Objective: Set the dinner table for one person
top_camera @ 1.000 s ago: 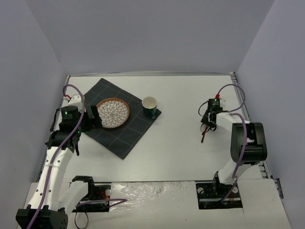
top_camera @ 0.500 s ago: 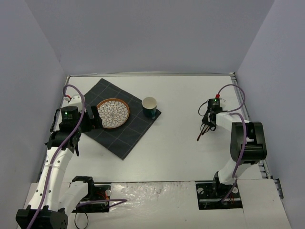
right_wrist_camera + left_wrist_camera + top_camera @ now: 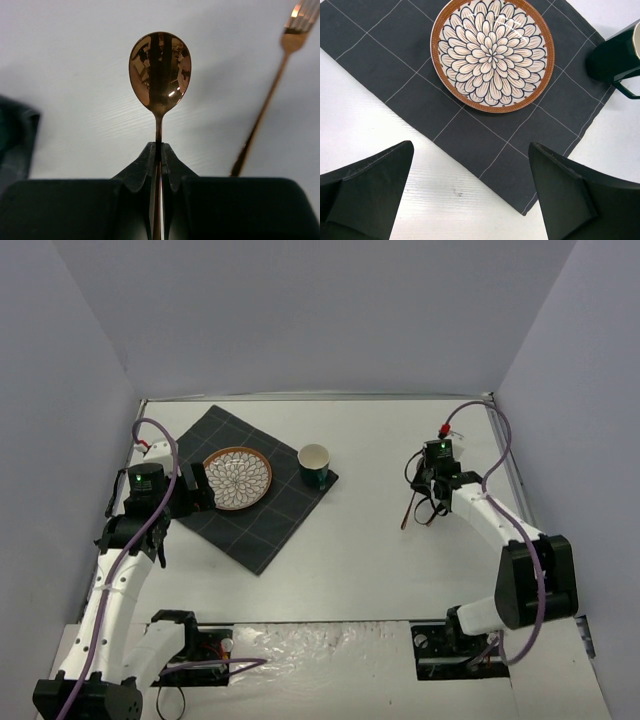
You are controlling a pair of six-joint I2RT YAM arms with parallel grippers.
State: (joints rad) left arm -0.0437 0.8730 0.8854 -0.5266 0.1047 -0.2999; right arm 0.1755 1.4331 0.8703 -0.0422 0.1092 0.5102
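My right gripper (image 3: 159, 146) is shut on the thin handle of a copper spoon (image 3: 160, 70), whose bowl sticks out ahead over the white dinner table (image 3: 370, 560). From above, that gripper (image 3: 425, 495) sits right of centre, the spoon (image 3: 405, 514) slanting down to its left. A copper fork (image 3: 270, 95) lies on the table to the spoon's right. My left gripper (image 3: 471, 147) is open and holds nothing, just off the near edge of the mat (image 3: 470, 135), facing the flower-patterned plate (image 3: 492, 54). In the top view the left gripper (image 3: 200, 485) is beside the plate (image 3: 238, 477).
A dark green cup (image 3: 315, 464) with a white inside stands on the right corner of the dark grey checked mat (image 3: 265, 530); its side shows in the left wrist view too, cup (image 3: 617, 55). Grey walls enclose the table on three sides.
The right jaws have shut on the spoon, and the right arm has carried it leftward over the table. The left arm has not moved.
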